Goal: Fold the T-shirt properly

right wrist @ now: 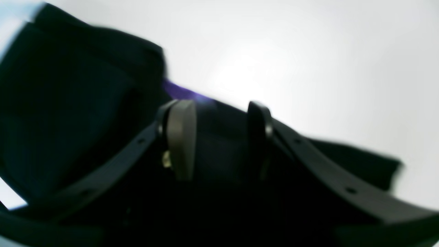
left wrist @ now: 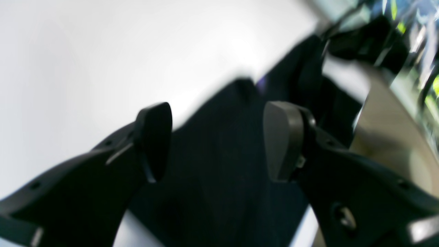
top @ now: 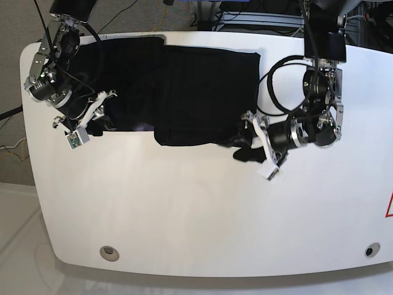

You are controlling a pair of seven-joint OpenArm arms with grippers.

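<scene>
The black T-shirt [top: 184,92] lies spread across the far part of the white table [top: 196,209], plain side up, with a thin purple strip of print [right wrist: 178,92] at a folded edge. My left gripper [top: 256,146] is open at the shirt's lower right corner, over its flat front edge. In the left wrist view its fingers [left wrist: 283,140] stand apart with black fabric [left wrist: 219,171] between them. My right gripper [top: 92,118] is open at the shirt's left edge. In the right wrist view its pads [right wrist: 181,137] stand apart over dark cloth [right wrist: 68,113].
The table's near half is bare white surface with a round hole [top: 110,251] near the front left and another [top: 368,251] at the front right. Cables [top: 282,86] loop beside the left arm. Floor and equipment lie beyond the far edge.
</scene>
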